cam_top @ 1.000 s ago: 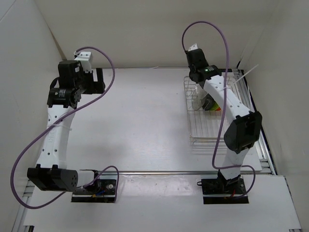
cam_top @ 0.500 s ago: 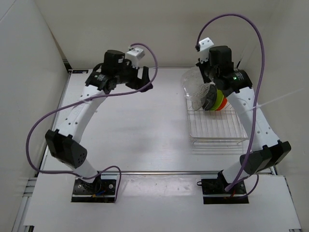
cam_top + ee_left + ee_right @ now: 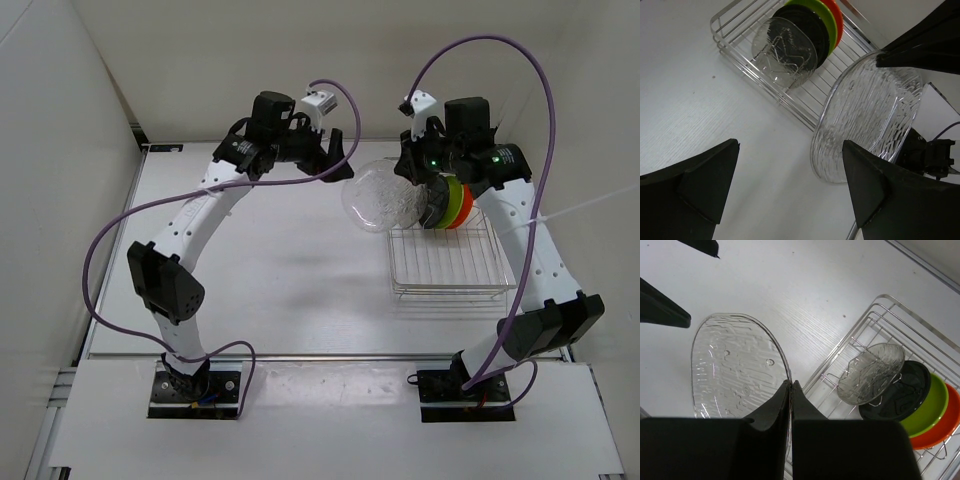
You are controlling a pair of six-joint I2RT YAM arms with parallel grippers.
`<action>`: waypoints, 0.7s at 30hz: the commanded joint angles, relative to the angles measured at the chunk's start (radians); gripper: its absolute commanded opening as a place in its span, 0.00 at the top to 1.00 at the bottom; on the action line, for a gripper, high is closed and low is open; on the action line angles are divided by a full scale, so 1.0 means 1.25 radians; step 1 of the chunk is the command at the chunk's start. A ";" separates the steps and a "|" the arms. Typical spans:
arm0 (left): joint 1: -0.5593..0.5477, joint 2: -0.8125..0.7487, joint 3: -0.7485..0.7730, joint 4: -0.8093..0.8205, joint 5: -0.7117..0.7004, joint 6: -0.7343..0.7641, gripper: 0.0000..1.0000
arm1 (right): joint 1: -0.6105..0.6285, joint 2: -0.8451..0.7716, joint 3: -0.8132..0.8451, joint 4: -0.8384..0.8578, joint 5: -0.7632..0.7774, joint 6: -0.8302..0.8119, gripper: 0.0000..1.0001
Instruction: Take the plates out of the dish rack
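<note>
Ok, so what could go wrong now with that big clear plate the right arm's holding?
The right gripper pinches the clear textured plate by its rim only, outside the silver wire dish rack; it could slip and drop. The open left gripper is close by; a misjudged approach might knock it.

Two slim robot arms; the left arm (image 3: pixel 190 222) and the right arm (image 3: pixel 522 240) each have white, gently curved links dotted with small dark holes, joined by chunky black motor housings; a long purple cable (image 3: pixel 88 270) runs in a loose loop beside the left arm, and a second purple cable (image 3: pixel 546 105) curves above the right; a small white camera block (image 3: pixel 322 102) tops each wrist; a green light (image 3: pixel 434 160) glows on the right arm; each arm stands on a flat black base plate (image 3: pixel 195 392); the left gripper (image 3: pixel 790 144) has broad, matte black wedge fingers (image 3: pixel 700 185); the right gripper (image 3: pixel 791 385) has black fingers (image 3: pixel 771 410) tapering to thin tips.
</note>
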 commanded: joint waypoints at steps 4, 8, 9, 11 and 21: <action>-0.048 -0.003 0.036 0.002 0.046 -0.005 0.12 | -0.004 0.001 0.053 0.005 -0.043 0.013 1.00; -0.063 -0.003 0.020 0.002 0.053 0.002 0.25 | -0.004 0.017 0.082 -0.004 -0.043 0.013 1.00; -0.063 -0.003 0.020 0.002 0.053 0.002 0.28 | -0.004 0.017 0.096 -0.004 -0.036 0.013 1.00; -0.063 -0.003 0.012 0.002 0.053 0.002 0.29 | -0.012 0.025 0.107 -0.013 -0.029 0.013 1.00; -0.063 -0.018 0.003 0.002 -0.002 0.017 0.63 | -0.012 0.025 0.085 -0.013 -0.021 0.013 1.00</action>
